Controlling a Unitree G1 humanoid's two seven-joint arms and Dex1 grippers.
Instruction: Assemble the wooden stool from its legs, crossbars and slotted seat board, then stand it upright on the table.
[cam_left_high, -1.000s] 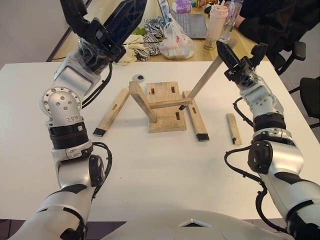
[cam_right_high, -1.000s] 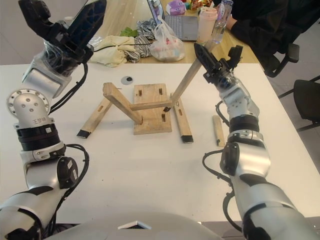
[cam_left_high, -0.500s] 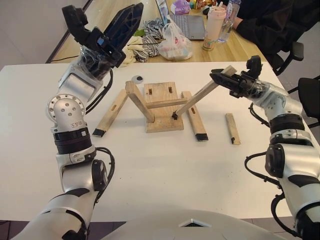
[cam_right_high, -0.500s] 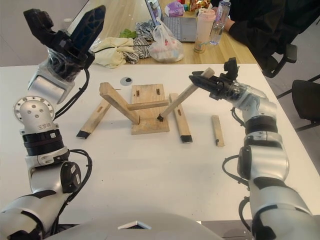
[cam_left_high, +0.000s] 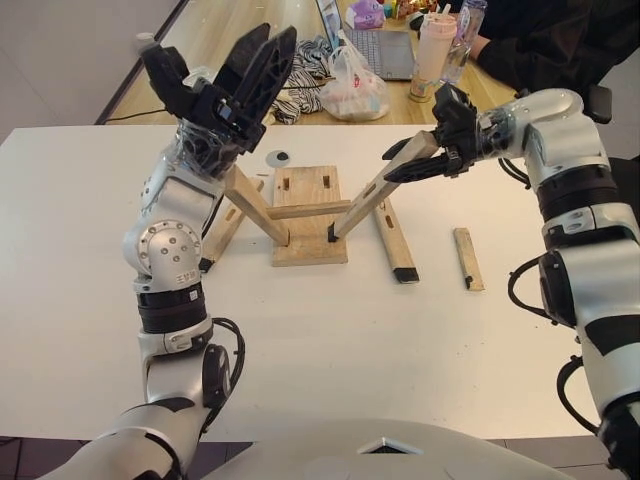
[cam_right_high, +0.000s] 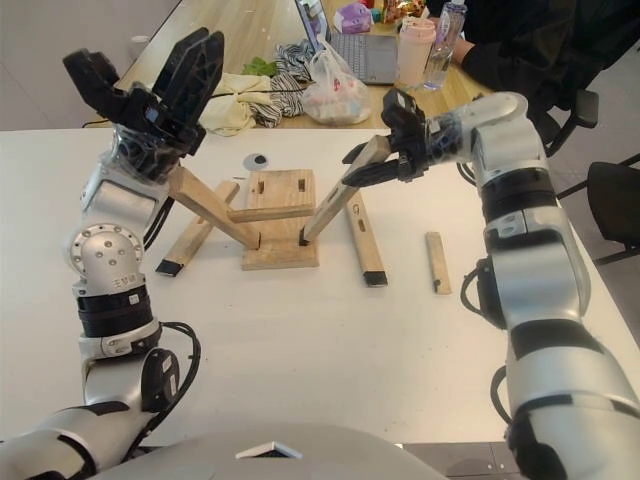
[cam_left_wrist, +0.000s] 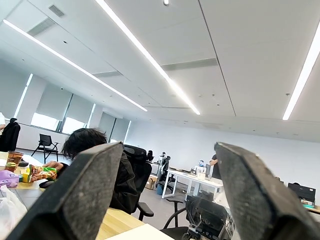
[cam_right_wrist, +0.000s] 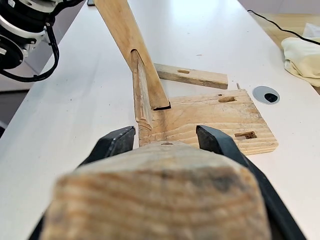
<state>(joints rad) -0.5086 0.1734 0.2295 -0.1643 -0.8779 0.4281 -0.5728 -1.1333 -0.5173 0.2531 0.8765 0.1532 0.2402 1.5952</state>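
The pale seat board (cam_left_high: 310, 215) lay flat on the white table (cam_left_high: 60, 200), with a left leg (cam_left_high: 255, 205) and right leg (cam_left_high: 375, 195) slanting up from it in a V, bridged by a crossbar (cam_left_high: 308, 209). My right gripper (cam_left_high: 408, 160) clasped the right leg's top, and my left gripper (cam_left_high: 215, 72) hung splayed, holding nothing, above the board's left edge. My right wrist view showed the crossbar entering the left leg's slot.

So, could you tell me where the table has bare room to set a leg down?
Bare: the near half of the table, this side of the board, and its left end beyond the loose leg. Crowded: around the board, with another leg and a short bar to its right.
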